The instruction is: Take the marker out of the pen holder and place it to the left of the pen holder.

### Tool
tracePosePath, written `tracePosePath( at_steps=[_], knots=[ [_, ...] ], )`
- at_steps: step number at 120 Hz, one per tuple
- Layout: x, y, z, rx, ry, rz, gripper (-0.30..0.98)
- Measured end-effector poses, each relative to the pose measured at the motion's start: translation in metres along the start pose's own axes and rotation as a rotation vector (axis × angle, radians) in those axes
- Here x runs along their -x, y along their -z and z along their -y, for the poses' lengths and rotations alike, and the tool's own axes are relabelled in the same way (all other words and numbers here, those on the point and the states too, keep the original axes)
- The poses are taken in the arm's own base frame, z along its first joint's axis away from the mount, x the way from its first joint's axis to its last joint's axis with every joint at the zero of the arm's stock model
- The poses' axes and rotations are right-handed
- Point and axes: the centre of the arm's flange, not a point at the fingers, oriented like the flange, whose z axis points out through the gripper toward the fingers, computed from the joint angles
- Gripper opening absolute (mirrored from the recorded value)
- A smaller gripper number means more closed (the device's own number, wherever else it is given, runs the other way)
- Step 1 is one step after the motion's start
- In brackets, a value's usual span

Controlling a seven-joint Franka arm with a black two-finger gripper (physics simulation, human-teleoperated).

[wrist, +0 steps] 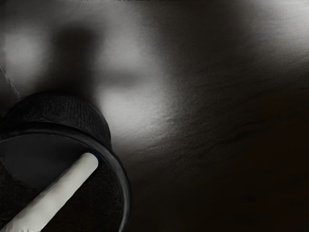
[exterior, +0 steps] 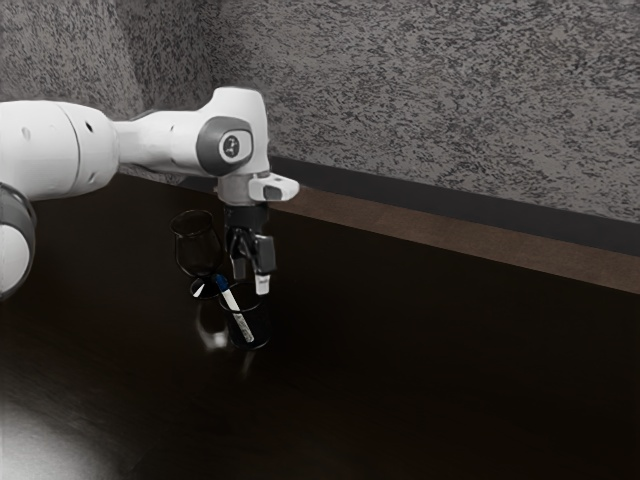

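One marker (exterior: 236,311) stands tilted in the pen holder (exterior: 264,330), just below and left of centre in the exterior view, its blue end leaning toward the upper left over the rim and its white body running down to the lower right inside. The gripper (exterior: 252,277) points down just above the holder, its fingers apart with nothing clamped between them. A stemmed glass (exterior: 177,248) stands near, up and to the left, on the dark bench (exterior: 430,370)

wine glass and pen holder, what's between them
The marker's blue end, sticking out of the pen holder toward the wine glass, as the exterior view shows.
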Motion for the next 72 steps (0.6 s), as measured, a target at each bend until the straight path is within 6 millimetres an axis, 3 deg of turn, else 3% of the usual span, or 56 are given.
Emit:
tracePosePath(
  at_steps=[10,46,72],
  knots=[
    [0.005,0.003,0.013,-0.006,0.02,-0.018,0.67],
    [0.022,0.007,0.059,-0.054,0.083,-0.047,0.43],
    [0.021,0.004,0.062,-0.074,0.081,-0.051,0.35]
  ],
)
